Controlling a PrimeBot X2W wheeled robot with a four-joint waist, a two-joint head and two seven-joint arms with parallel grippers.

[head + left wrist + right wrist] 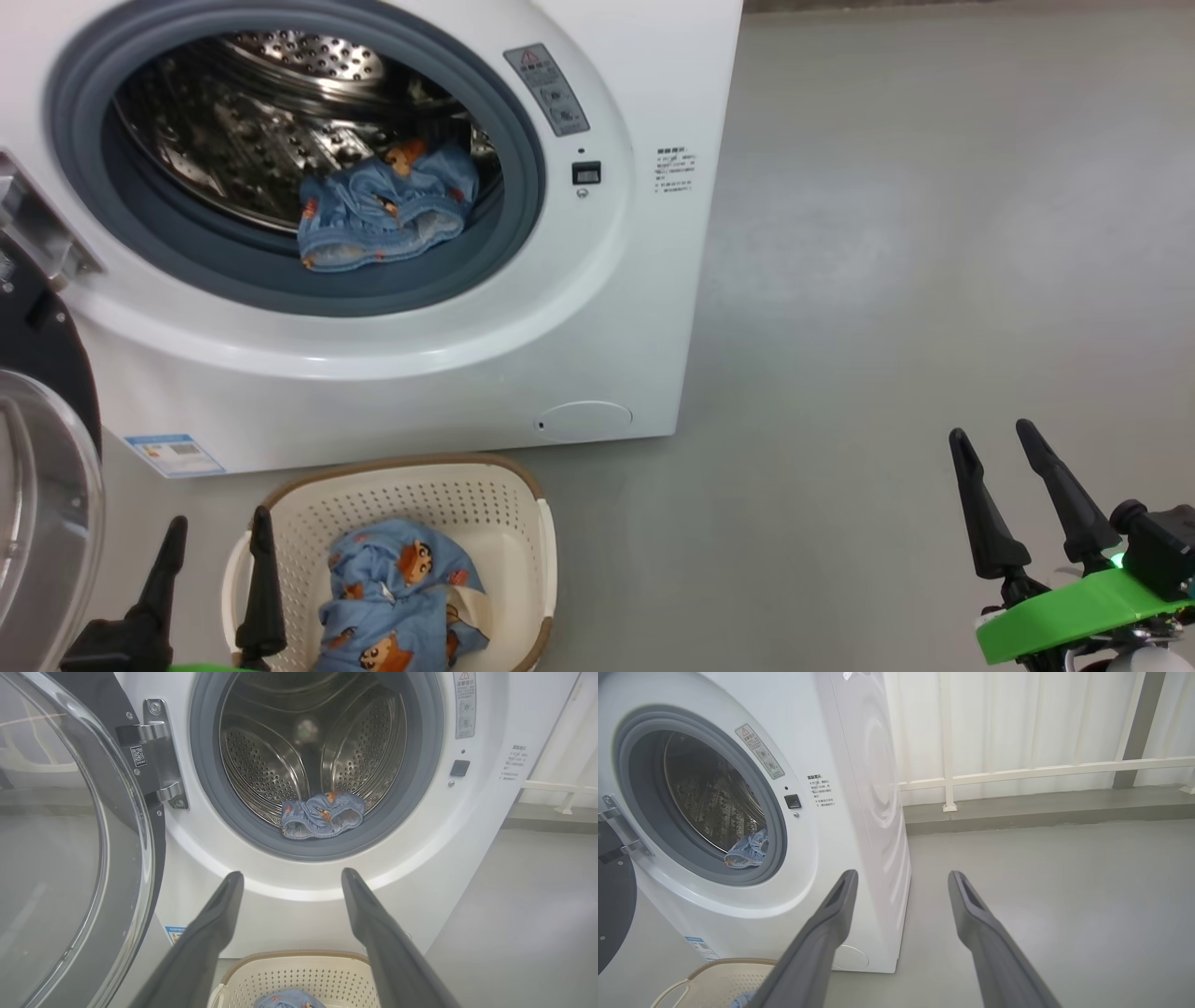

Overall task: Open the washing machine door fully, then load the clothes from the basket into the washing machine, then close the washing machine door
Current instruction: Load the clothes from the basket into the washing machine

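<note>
At the upper left of the head view, the washing machine [635, 280] stands with its door [37, 485] swung wide at the left edge: one garment loaded, one to fetch.

I judge the step in hand to be picking up the second piece. I would lower the left gripper [219, 516] straight into the basket [420, 499] at the bottom of the frame, keep off the brown rim and the door glass beside it, and pinch the bunched middle so nothing trails on the lift. The drum [233, 121] holds one blue printed garment [383, 210] lying at its front lip against the grey seal. The basket holds the other garment [397, 597], heaped in the middle. Both the left gripper and the right gripper [991, 429], at lower right over bare floor, are spread and empty.
</note>
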